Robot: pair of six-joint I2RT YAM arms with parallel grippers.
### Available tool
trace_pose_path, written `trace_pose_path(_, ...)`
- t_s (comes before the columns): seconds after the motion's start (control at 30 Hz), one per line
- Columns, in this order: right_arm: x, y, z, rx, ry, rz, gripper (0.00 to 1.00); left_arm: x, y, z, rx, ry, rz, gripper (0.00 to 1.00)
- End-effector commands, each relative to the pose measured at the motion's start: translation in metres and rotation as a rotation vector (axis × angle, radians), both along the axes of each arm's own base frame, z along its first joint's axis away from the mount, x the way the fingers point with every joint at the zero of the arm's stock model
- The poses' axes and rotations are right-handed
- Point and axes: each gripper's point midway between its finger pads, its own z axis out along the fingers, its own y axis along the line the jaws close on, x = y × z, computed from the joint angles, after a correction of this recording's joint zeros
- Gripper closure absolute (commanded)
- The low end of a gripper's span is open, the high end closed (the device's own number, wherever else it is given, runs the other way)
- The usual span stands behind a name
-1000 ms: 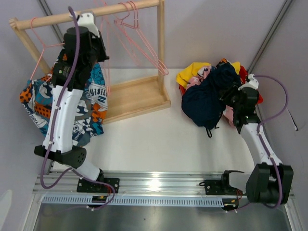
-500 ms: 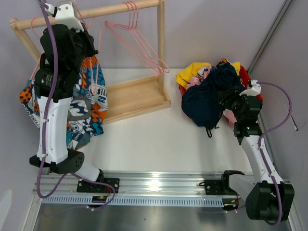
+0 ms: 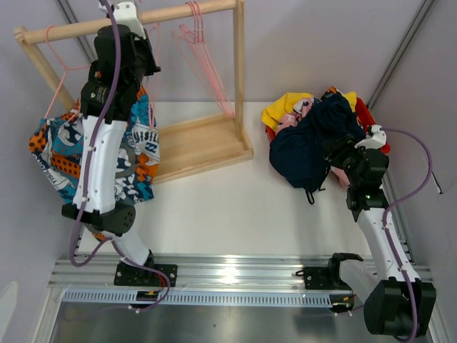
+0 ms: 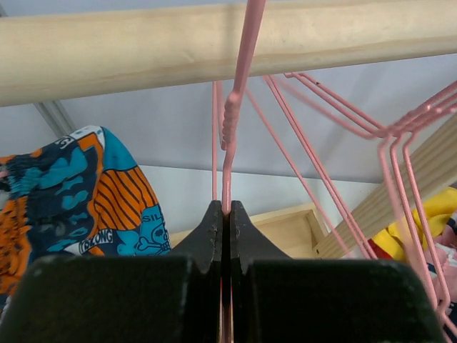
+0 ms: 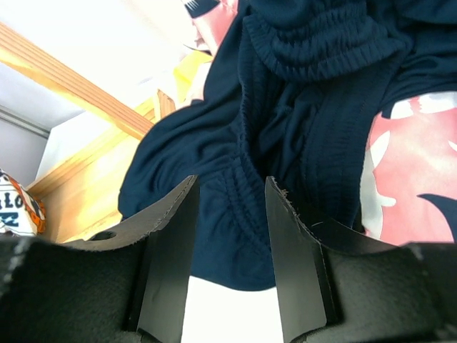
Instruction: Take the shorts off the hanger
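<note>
Left claw: we see the left claw [image 4: 225,214] clenched on a pink hanger wire [image 4: 228,128], just under the wooden rail [image 4: 143,50] of the rack.
Right claw: the right claw [image 5: 227,214] is partly open and grasps nothing. It hangs low over the navy shorts [image 5: 285,93], and we cannot tell whether its tips touch the cloth.
Shorts on the rack: the blue-orange-white patterned shorts [image 3: 50,153] hang at the left end of the rack, partly behind the left arm. In the wrist view they lie to the left of the pinched wire, and we cannot tell whether that wire belongs to their hanger.
Shorts already off: a pile [image 3: 314,136] lies on the worktop [image 3: 235,200] to the right of the rack. It has navy on top, yellow at its far-left edge and pink showing through.
Bare hangers: several bare pink hangers [image 3: 208,64] hang from the rail with nothing on them.
Progress: we judge most of the job done. The one patterned pair is what remains to be freed from the rack and laid down.
</note>
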Motion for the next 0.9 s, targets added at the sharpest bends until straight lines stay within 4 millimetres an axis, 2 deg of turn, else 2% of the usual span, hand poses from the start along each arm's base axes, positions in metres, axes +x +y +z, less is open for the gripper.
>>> trace_pose_path(0.0, -0.005, 0.000, 0.008, -0.019, -0.033, 0.005, 0.53, 0.021, -0.001, 0.009, -0.002, -0.045, -0.007, 1.00)
trace_pose_path(0.03, -0.005, -0.001, 0.006, -0.022, -0.028, 0.004, 0.52, 0.024, -0.002, 0.010, -0.009, -0.048, -0.007, 1.00)
trace_pose_path(0.17, -0.009, -0.002, 0.007, -0.032, -0.030, 0.002, 0.47, 0.038, -0.007, -0.011, -0.013, -0.005, -0.011, 0.99)
trace_pose_path(0.2, -0.010, -0.002, 0.009, -0.035, -0.033, 0.002, 0.38, 0.037, -0.008, -0.013, -0.015, 0.001, -0.017, 0.99)
trace_pose_path(0.27, -0.011, -0.005, 0.008, -0.035, -0.028, -0.010, 0.09, 0.038, -0.010, -0.026, -0.020, 0.035, -0.023, 0.98)
trace_pose_path(0.3, -0.012, -0.005, 0.010, -0.032, -0.031, -0.012, 0.01, 0.035, -0.011, -0.026, -0.027, 0.036, -0.029, 0.96)
trace_pose_path(0.33, -0.012, -0.005, 0.009, -0.029, -0.026, -0.015, 0.01, 0.027, -0.010, -0.025, -0.035, 0.034, -0.035, 0.88)
trace_pose_path(0.37, -0.013, -0.005, 0.010, -0.029, -0.027, -0.017, 0.00, 0.026, -0.011, -0.036, -0.033, 0.060, -0.041, 0.79)
trace_pose_path(0.47, -0.015, -0.003, 0.013, -0.020, -0.034, -0.009, 0.00, 0.001, -0.009, -0.027, -0.045, 0.040, -0.062, 0.61)
trace_pose_path(0.5, -0.016, -0.002, 0.015, -0.018, -0.037, -0.003, 0.00, -0.005, -0.009, -0.030, -0.043, 0.047, -0.070, 0.50)
trace_pose_path(0.53, -0.017, -0.002, 0.016, -0.016, -0.038, 0.000, 0.01, -0.013, -0.010, -0.031, -0.038, 0.049, -0.089, 0.44)
trace_pose_path(0.57, -0.018, -0.001, 0.019, -0.016, -0.043, 0.001, 0.00, -0.031, -0.006, -0.014, -0.042, 0.008, -0.098, 0.38)
trace_pose_path(0.63, -0.020, 0.000, 0.021, -0.017, -0.042, 0.006, 0.01, -0.048, -0.002, -0.006, -0.025, -0.005, -0.106, 0.25)
trace_pose_path(0.77, -0.026, 0.001, 0.028, -0.021, -0.051, 0.014, 0.01, -0.083, 0.020, 0.013, 0.003, -0.039, -0.042, 0.13)
trace_pose_path(0.8, -0.027, 0.002, 0.029, -0.021, -0.053, 0.017, 0.01, -0.095, 0.028, 0.020, 0.008, -0.059, -0.018, 0.01)
trace_pose_path(0.87, -0.030, 0.003, 0.030, -0.024, -0.051, 0.027, 0.00, -0.110, 0.050, 0.028, 0.037, -0.076, 0.076, 0.01)
